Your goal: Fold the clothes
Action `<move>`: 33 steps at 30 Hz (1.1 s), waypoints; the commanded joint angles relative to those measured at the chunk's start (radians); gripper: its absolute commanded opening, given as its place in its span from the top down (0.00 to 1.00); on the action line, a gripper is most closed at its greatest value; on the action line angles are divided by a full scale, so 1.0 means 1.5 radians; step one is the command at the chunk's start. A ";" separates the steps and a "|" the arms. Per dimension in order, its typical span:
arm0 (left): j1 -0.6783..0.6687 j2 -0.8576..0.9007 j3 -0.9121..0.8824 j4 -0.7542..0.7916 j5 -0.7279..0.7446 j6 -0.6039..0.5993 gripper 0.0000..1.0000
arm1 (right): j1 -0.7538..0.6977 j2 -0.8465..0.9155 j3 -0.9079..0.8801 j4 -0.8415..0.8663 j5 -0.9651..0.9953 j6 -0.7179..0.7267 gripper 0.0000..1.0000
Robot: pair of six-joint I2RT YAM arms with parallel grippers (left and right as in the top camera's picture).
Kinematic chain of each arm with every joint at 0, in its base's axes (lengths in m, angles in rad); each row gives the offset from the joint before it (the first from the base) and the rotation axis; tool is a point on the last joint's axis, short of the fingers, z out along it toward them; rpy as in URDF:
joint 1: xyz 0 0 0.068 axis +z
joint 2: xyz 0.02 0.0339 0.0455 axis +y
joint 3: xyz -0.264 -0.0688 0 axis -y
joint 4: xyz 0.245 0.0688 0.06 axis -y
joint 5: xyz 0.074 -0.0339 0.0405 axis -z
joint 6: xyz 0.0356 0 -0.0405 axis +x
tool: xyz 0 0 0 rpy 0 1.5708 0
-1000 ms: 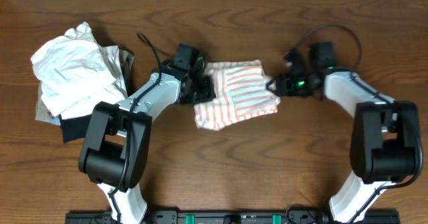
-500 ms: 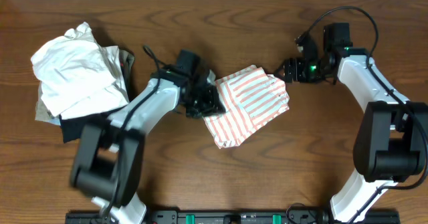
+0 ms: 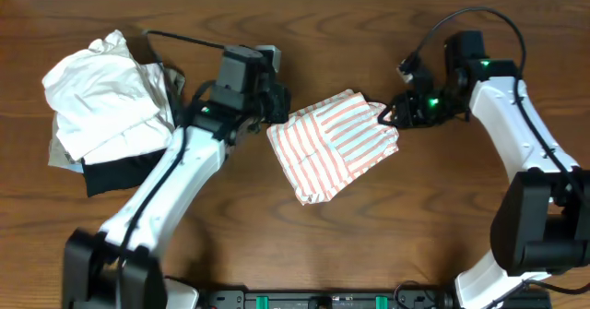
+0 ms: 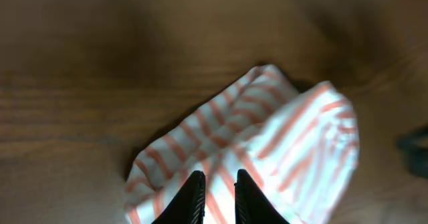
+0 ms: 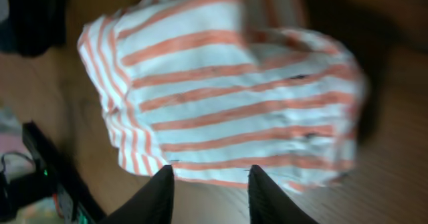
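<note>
Since a second ago the shirt [image 3: 334, 145] has turned slantwise at the middle of the table [image 3: 369, 244], the left gripper [image 3: 279, 115] now sits at its far left corner, jaws narrow, any hold on cloth unclear, and the right gripper [image 3: 387, 115] is still at its right edge, jaws apart.

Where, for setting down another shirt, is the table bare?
Bare table: between the striped shirt and the near edge, and along the far edge. Crowded: the garment pile at left; left gripper and right gripper flanking the shirt.

Striped shirt [image 4: 294, 144] (blurred), lower edge out of frame
</note>
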 commanded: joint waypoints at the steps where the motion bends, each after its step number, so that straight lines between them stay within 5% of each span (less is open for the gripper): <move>1: -0.001 0.066 -0.003 0.028 0.038 0.022 0.83 | 0.043 -0.006 -0.032 0.015 -0.018 -0.014 0.66; 14: -0.001 0.193 -0.006 0.076 0.019 0.070 0.83 | 0.129 0.007 -0.184 0.218 0.008 0.033 0.56; 25: -0.001 0.262 -0.006 -0.060 0.220 -0.062 0.89 | 0.122 0.036 -0.225 0.256 0.198 0.033 0.41; 33: -0.001 0.262 -0.006 -0.156 0.266 -0.120 0.94 | 0.086 0.036 -0.221 0.390 0.234 0.033 0.34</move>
